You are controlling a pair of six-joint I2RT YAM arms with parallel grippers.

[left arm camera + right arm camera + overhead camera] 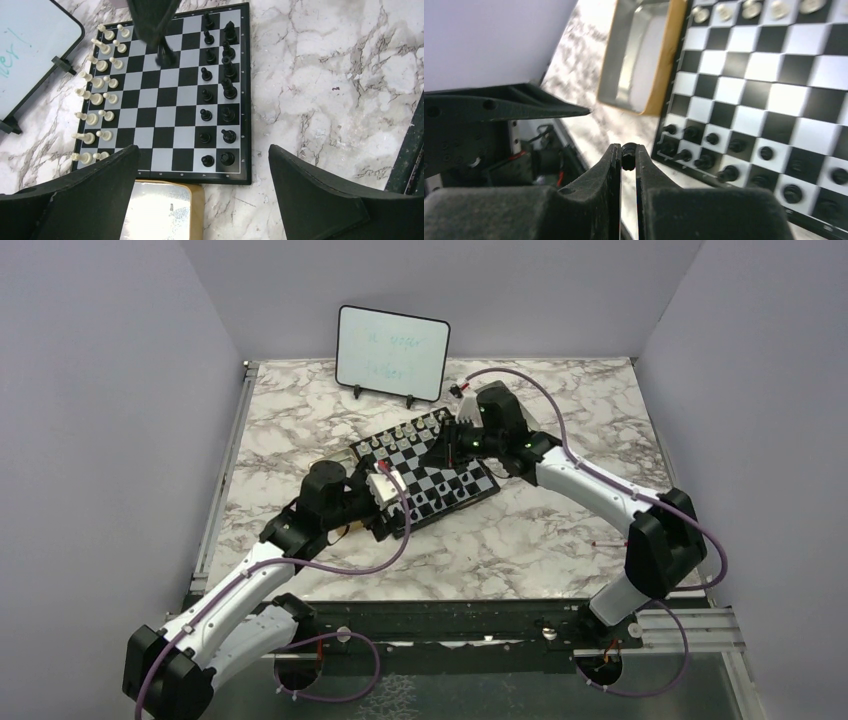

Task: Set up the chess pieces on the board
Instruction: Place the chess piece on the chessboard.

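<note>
Note that the right gripper is closed almost fully, pinching one black chess piece between its fingertips. In the left wrist view you see its tip over the board, on the middle squares toward the far end. The left gripper is spread wide, holds nothing, and hovers at the board's near edge above the wooden box. The other black pieces stand in two rows along one side. The white pieces line the opposite side.
</note>
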